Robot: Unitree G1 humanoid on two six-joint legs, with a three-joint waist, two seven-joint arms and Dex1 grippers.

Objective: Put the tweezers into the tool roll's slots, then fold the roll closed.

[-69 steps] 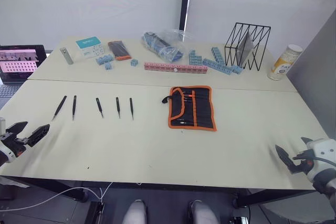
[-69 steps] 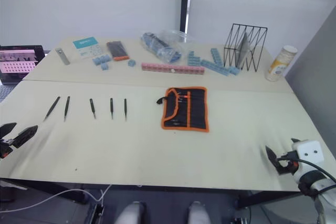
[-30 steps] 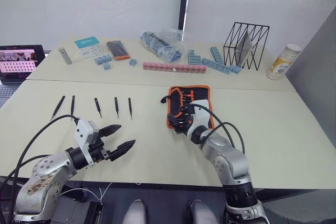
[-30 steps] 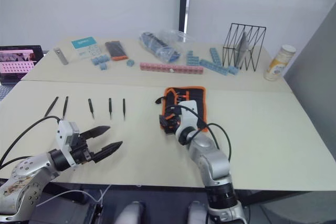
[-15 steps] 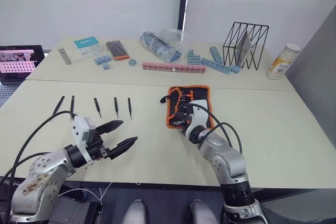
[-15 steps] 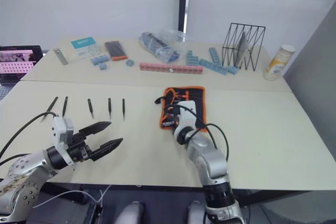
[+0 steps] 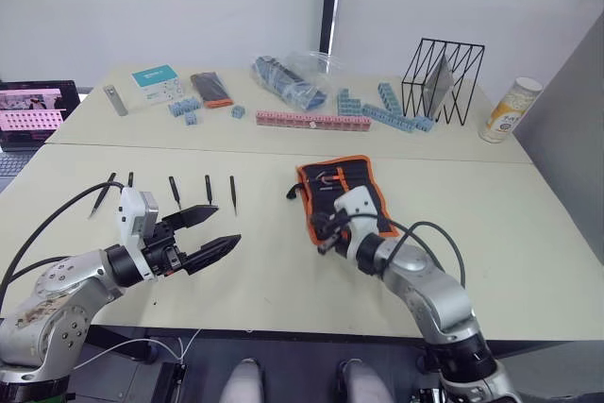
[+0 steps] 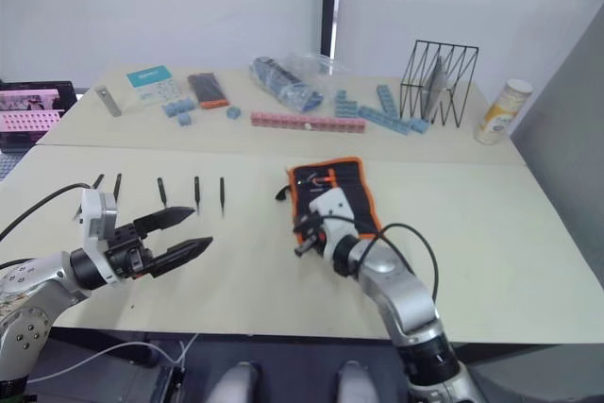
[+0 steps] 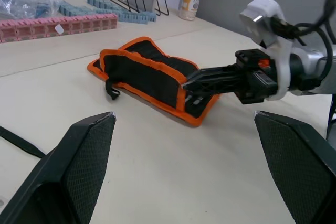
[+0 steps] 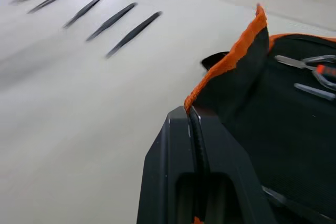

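We see right gripper (image 7: 326, 233) clamped on roll (image 7: 345, 193) near edge, lifting it; left gripper (image 7: 206, 237) spread wide, empty, near tweezers (image 7: 209, 190).

Matt cloth tool roll (image 9: 157, 74) (orange-edged) on smooth matt table (image 7: 283, 271).

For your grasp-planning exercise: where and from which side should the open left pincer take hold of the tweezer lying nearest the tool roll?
Probably mid-shaft, from straight above. That tweezer lies flat on the table, slim and pointed, apart from its neighbours, so the left pincer, now open, should straddle its narrow width with fingers across the shaft. A side approach would likely just push it along the table.
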